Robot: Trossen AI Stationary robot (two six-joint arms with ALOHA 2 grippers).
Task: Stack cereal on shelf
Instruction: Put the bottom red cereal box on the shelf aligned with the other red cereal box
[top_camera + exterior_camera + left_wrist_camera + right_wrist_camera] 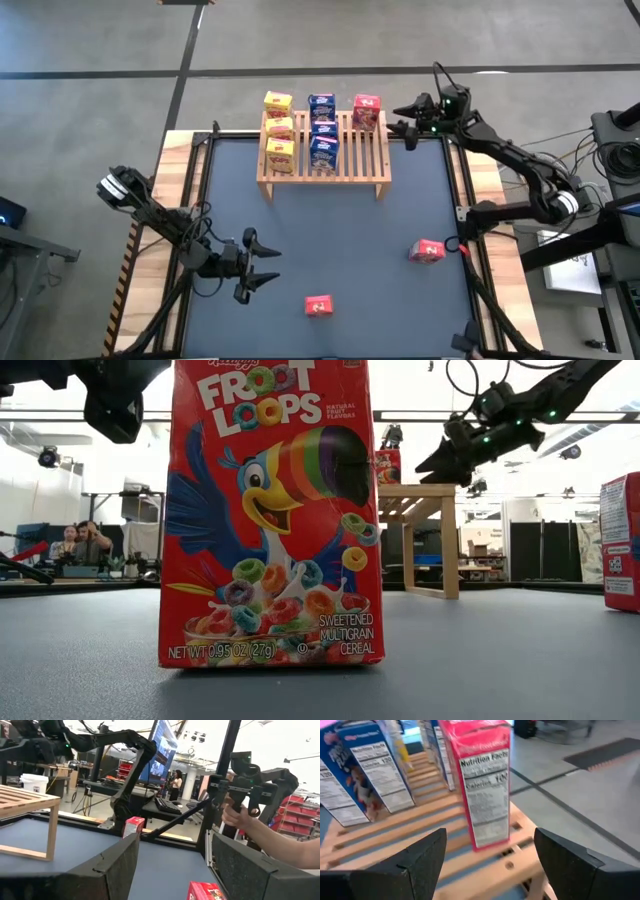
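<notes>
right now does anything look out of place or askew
Nothing damaged or spilled. Two red boxes sit off the shelf on the mat, one near the front edge, one toward the right side. The red column holds just one box.

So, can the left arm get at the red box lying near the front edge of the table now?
Probably yes: the left gripper is open, and only bare table lies between it and the red cereal box.
</notes>
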